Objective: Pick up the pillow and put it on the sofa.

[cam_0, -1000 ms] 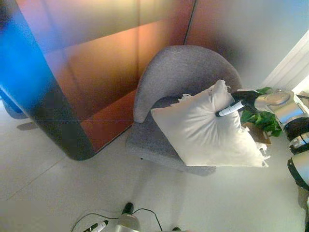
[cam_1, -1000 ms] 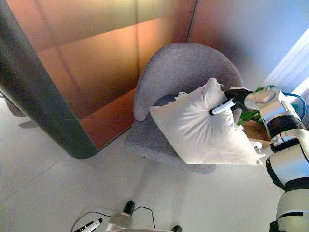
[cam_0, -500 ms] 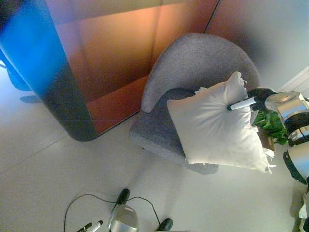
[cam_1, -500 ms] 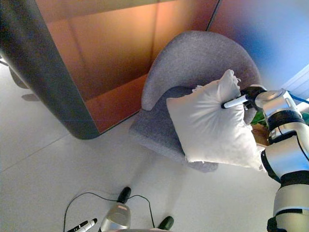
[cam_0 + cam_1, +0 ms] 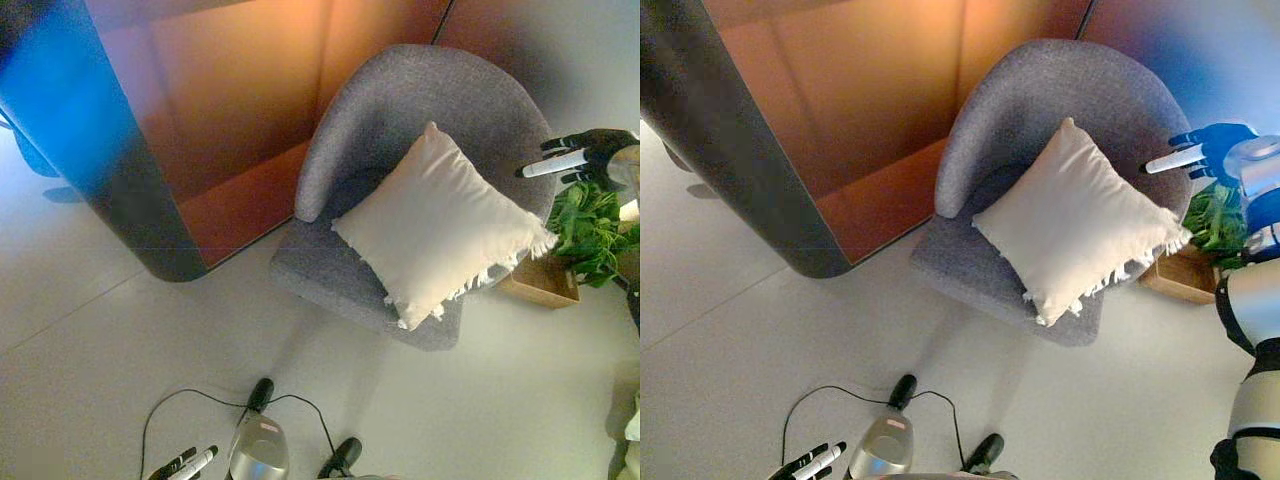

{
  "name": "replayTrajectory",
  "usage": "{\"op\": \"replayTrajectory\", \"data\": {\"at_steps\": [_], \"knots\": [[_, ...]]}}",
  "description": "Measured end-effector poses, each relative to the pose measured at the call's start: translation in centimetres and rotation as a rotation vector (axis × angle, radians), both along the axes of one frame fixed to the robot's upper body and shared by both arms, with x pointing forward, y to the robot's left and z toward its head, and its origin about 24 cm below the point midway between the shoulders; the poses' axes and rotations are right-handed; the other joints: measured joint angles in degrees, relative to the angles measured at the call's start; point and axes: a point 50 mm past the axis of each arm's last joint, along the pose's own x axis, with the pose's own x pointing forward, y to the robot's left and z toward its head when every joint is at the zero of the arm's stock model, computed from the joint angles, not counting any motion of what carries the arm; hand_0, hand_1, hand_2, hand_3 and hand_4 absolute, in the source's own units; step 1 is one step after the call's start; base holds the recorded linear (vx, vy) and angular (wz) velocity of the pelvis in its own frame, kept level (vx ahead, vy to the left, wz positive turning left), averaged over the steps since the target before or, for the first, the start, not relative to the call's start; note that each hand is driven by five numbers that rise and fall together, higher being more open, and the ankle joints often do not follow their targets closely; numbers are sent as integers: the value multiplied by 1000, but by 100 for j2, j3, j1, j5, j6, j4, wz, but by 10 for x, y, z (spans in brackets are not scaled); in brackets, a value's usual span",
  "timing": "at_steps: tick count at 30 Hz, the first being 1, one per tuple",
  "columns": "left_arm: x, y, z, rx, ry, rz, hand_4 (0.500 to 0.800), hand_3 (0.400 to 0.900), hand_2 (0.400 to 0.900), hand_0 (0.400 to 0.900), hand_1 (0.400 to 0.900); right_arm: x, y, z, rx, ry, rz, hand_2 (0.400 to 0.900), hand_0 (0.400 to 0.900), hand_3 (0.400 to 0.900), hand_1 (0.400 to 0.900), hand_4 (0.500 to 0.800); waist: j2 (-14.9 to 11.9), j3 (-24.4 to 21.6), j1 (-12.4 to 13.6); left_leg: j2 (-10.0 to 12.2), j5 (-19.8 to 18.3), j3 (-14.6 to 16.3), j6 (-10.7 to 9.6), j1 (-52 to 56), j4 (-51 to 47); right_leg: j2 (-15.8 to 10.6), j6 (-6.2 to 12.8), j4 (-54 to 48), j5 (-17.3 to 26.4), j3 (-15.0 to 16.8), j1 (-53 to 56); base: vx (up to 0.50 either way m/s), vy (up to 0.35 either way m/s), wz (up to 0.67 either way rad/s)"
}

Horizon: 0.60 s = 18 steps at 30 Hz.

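A white pillow (image 5: 435,228) with fringed corners lies on the seat of the grey round-backed sofa chair (image 5: 420,110), leaning against its back, its lower corner resting on the seat near the front edge. My right hand (image 5: 580,160) hovers open just right of the chair's back rim, fingers straight, clear of the pillow. At the bottom edge of the view my left hand (image 5: 185,465) hangs low with its fingers straight and holds nothing.
A green plant (image 5: 588,228) in a wooden box (image 5: 542,282) stands on the floor right of the chair, just under my right hand. An orange-brown wall panel (image 5: 230,100) and a dark rounded pillar (image 5: 110,170) rise to the left. Pale floor (image 5: 120,350) lies in front.
My right hand has let go of the pillow and drawn back to the right. The pillow has dropped flat onto the chair seat. The camera has shifted as well.
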Motion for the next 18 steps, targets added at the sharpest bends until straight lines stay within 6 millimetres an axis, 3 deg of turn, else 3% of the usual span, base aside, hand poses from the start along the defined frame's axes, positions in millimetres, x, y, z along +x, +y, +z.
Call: {"op": "replayTrajectory", "data": {"at_steps": [6,9,13,18], "knots": [[4,-1,1,-10,-18,-12,800,900,900,900,900,-8,-11,1,48,-10,-14,900,900,900,900,800,47,10,-154,0,0,47,3,41,-6,-5,-4,2,3,47,9,-12,10,-7],[5,-2,0,-14,-20,-13,800,900,900,900,900,-13,-18,-12,124,-12,-11,900,900,900,900,800,88,-20,-181,-3,-7,126,15,152,-55,-19,-15,2,11,115,54,-7,44,-10],[6,-5,0,-21,-22,-15,800,900,900,900,900,-28,-32,-58,284,19,-23,900,900,900,900,800,239,-127,-310,-27,-13,178,41,272,-91,-49,-13,5,11,161,136,-4,38,-11],[8,-13,-3,-43,-28,-11,800,900,900,900,900,-74,-58,-138,395,161,-133,900,900,900,900,800,571,-385,-518,-34,-20,267,61,389,-138,-60,-6,6,15,247,187,-31,27,-10]]}}
